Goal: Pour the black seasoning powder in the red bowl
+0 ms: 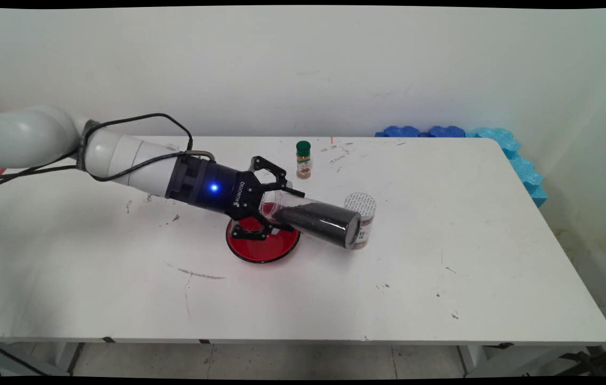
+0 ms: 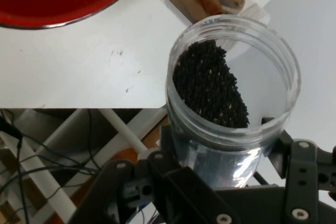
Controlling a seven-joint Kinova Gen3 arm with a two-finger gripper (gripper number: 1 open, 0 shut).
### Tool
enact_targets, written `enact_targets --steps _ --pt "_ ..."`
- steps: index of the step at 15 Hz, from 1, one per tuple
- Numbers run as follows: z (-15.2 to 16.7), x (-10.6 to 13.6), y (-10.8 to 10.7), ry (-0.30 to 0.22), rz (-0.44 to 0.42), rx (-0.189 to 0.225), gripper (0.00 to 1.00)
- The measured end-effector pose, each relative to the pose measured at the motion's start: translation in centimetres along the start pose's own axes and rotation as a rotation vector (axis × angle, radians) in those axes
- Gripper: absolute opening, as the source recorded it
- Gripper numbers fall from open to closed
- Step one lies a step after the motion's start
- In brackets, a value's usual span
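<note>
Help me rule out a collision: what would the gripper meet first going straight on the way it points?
Probably the lidded jar of brown sticks, just beyond the clear jar of black grains that the gripper holds; depth is unclear.

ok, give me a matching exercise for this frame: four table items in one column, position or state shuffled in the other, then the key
Things:
1. clear plastic jar of black grains
2. round red plate
3. small spice bottle with a green cap
4. white-lidded clear jar of brown sticks

States:
a. upright, alone near the white table's far edge
b. flat on the table, under the black gripper
c. tipped almost level, clamped in the gripper
d. upright, partly hidden behind the held jar's outer end

Pairs: 1-c, 2-b, 3-a, 4-d
</note>
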Motion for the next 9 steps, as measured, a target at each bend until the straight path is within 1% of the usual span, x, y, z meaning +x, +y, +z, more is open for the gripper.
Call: enact_targets --steps 9 --pt "-0.3 0.36 -0.49 -0.001 -0.085 -0.023 0.0"
